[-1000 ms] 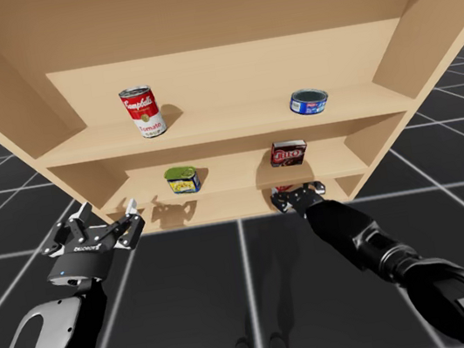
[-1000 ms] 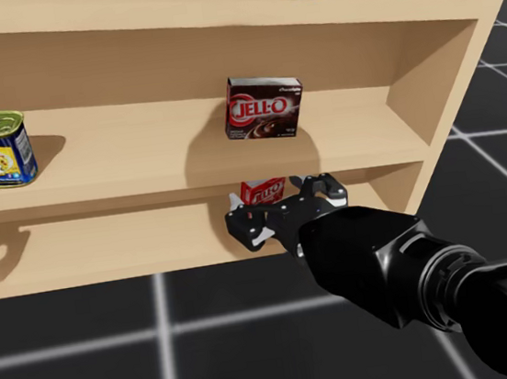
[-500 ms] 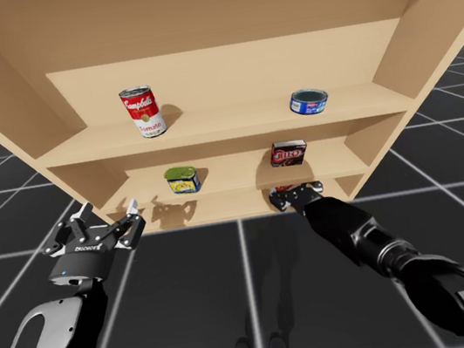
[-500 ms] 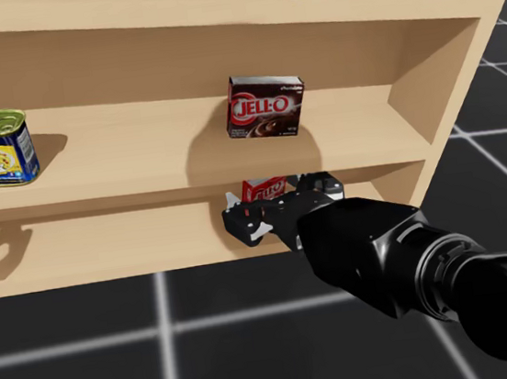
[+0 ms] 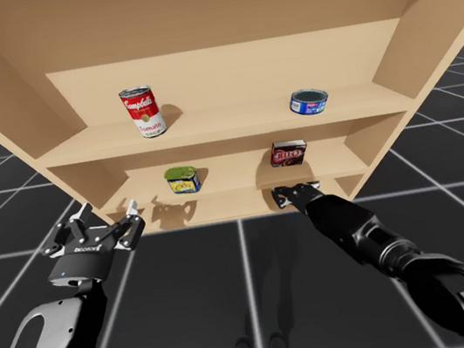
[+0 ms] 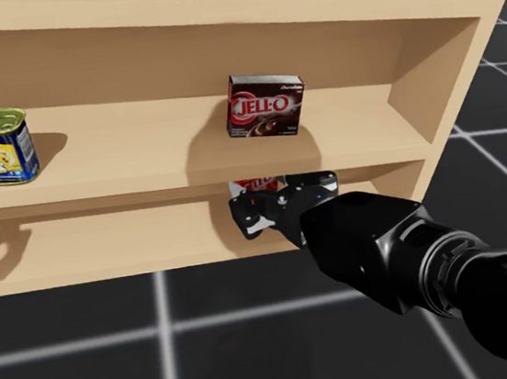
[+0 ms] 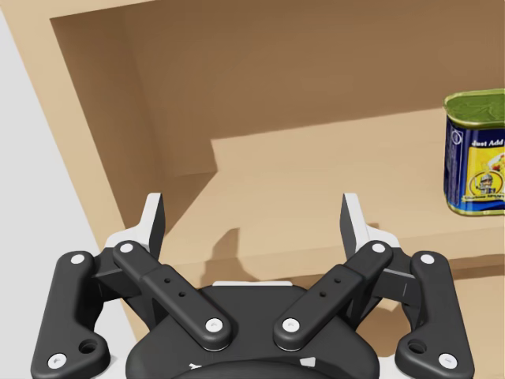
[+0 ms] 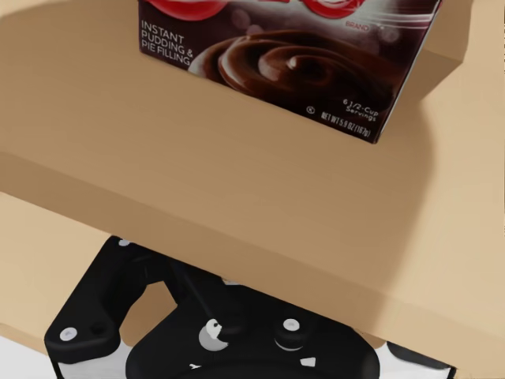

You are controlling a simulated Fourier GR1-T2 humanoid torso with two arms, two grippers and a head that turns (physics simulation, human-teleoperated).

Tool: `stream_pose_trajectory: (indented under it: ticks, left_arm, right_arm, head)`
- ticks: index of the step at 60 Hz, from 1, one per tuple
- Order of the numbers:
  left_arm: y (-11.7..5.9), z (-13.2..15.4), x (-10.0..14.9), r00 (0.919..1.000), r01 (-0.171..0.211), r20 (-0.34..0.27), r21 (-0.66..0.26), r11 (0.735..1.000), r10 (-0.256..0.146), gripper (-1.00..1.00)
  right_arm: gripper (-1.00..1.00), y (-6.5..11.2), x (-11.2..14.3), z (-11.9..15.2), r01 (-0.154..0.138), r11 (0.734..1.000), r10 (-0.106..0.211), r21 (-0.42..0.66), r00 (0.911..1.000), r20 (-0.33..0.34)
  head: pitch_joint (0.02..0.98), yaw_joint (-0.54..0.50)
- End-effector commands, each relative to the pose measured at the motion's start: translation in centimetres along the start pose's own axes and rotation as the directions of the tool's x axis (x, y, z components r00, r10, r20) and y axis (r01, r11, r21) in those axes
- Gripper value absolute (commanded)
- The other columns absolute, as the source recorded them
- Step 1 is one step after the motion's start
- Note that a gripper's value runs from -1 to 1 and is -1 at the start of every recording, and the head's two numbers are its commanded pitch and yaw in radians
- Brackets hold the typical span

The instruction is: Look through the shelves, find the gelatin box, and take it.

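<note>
Two fingers (image 7: 151, 225) of my left end effector (image 5: 108, 216) stood spread wide at the high view's lower left. My right end effector (image 6: 281, 200) sat mid-frame in the head view, under the middle shelf (image 6: 120, 160), right at the small red box (image 6: 253, 186) on the bottom shelf (image 6: 103, 245). I could not tell if it pinched the box.

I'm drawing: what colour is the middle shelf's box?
Dark brown box, red patch; best in head view.
</note>
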Motion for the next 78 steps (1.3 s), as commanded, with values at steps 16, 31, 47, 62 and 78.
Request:
stream_pose_trajectory:
  ticks: [16, 31, 47, 62, 78]
  left_arm:
    - [-0.1, -0.1, 0.1, 1.0, 0.005, 0.007, -0.002, 1.0, -0.005, -1.0]
    - [-0.1, 0.0, 0.1, 0.9999, 0.007, 0.01, -0.002, 1.0, -0.007, -1.0]
    - [-0.2, 0.0, 0.1, 0.9999, 0.008, 0.012, -0.005, 1.0, -0.008, -1.0]
    - [-0.2, 0.1, 0.1, 0.9998, 0.012, 0.016, -0.006, 1.0, -0.012, -1.0]
    - [-0.3, 0.1, 0.2, 0.9998, 0.012, 0.017, -0.006, 1.0, -0.012, -1.0]
  right_arm:
    - [1.0, -0.5, -2.0, 0.0, -0.02, 0.995, 0.022, -0.094, 0.9995, 0.021]
    - [1.0, -0.2, -2.1, 3.9, -0.026, 0.995, 0.031, -0.092, 0.9984, 0.048]
    - [1.0, 0.6, -2.9, 7.9, -0.034, 0.995, 0.042, -0.095, 0.9963, 0.075]
    - [1.0, 1.9, -2.8, 12.3, -0.049, 0.994, 0.062, -0.099, 0.9893, 0.132]
    - [1.0, 3.7, -0.9, 17.7, -0.074, 0.995, 0.087, -0.072, 0.9762, 0.198]
  head:
    - [0.705, -0.24]
    - [0.703, -0.24]
    - [0.703, -0.24]
    - [0.699, -0.24]
    - [0.7, -0.24]
